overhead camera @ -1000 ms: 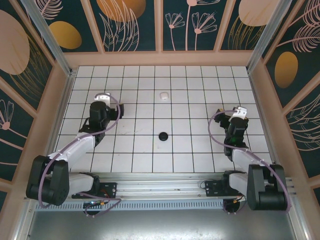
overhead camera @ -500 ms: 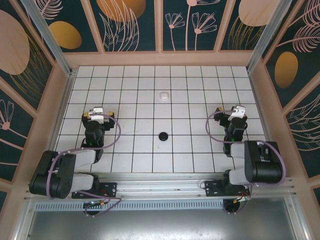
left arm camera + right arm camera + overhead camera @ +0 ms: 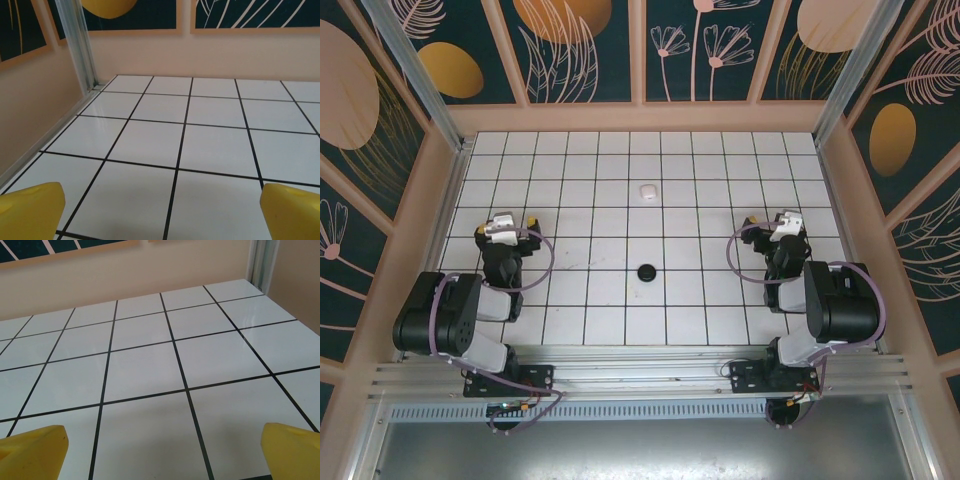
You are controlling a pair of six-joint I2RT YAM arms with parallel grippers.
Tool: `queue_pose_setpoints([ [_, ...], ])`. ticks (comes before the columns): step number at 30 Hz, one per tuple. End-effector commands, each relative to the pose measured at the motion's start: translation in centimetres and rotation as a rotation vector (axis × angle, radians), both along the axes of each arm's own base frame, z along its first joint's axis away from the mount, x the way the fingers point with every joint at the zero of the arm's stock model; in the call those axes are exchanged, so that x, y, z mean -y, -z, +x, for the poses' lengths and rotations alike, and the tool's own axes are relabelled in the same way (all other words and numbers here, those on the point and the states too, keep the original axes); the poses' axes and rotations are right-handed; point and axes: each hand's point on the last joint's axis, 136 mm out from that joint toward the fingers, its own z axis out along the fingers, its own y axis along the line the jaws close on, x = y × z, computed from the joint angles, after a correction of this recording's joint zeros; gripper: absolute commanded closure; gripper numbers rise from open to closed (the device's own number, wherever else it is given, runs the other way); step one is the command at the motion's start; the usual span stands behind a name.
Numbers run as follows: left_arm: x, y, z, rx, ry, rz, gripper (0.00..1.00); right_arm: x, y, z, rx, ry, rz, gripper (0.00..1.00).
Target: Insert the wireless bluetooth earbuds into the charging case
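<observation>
At the left of the top view, the left arm is folded back near its base. The left gripper sits low over the white tiled table, close to the left side wall. Its jaws are spread wide with nothing between them. In the left wrist view the left gripper shows one yellow fingertip in each bottom corner, with bare tile between them and a metal post standing in the far corner ahead. Toward the middle of the table lies a small black round piece, nearer the front edge of the table than the two grippers and about midway between them. Straight beyond it, and well apart from it, lies a small white piece with rounded corners. (At this size I cannot tell which of the two is an earbud and which is a charging case.) Both rest on the tiles, well away from either gripper. Further right, the right gripper is also low over the table, near the right wall. The right arm is tucked back behind it. The right wrist view shows the right gripper just as wide, its yellow fingertips at the lower corners with only tile between them.
</observation>
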Motion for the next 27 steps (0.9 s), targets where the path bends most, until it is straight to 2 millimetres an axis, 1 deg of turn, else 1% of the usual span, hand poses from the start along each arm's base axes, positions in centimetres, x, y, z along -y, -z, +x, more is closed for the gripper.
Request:
queue_pose_setpoints([
  [1,0.38,-1.29,0.72,0.046,0.03,-0.038,0.01,-0.58,-1.77,0.58,0.067,-0.028,-0.008,0.01],
  [17,0.32,-1.34,0.71,0.049,0.026,-0.039,0.01,-0.6,-1.8,0.62,0.067,-0.027,-0.011,0.01],
  [21,0.32,-1.36,0.72,0.049,0.026,-0.037,0.01,-0.92,-1.78,0.63,0.067,-0.033,-0.018,0.01],
  [27,0.35,-1.38,0.74,0.05,0.027,-0.039,0.01,-0.76,-1.77,0.7,0.065,-0.035,-0.011,0.01],
])
